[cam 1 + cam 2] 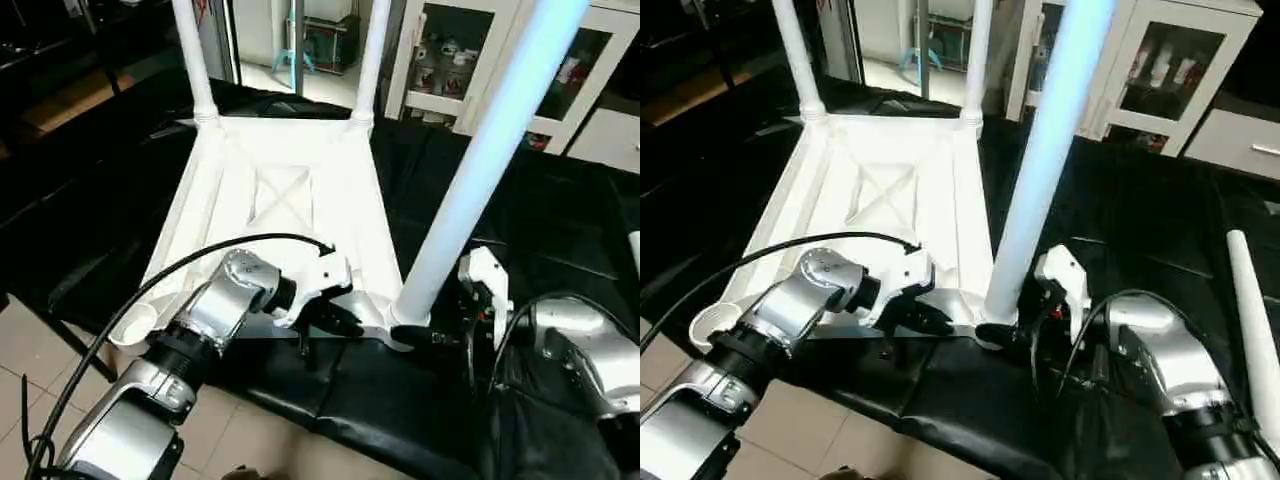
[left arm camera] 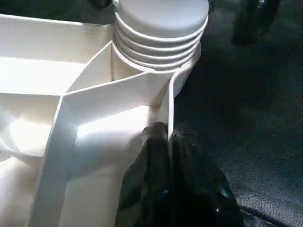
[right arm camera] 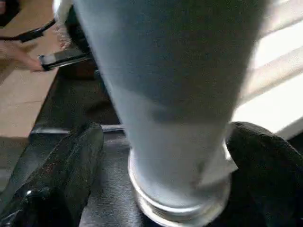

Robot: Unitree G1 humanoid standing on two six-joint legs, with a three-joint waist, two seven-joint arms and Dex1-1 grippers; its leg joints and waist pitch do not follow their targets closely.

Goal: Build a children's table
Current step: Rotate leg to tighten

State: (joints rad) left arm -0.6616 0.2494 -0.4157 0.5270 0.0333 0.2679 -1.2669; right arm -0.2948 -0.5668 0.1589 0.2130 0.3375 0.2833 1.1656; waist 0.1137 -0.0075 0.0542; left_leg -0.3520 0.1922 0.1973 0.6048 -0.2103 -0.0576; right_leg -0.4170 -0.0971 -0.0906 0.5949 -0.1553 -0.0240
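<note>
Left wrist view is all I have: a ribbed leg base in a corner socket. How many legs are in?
Observer: Three. Two far legs and the near leg stand upright in the tabletop.
Operator: And the fourth?
Observer: The fourth leg lies on the black cloth at the robot's right. The near left socket has no leg.
Operator: Is the right gripper holding the near leg?
Observer: No. The right gripper is open, with a finger on either side of its base.
</note>
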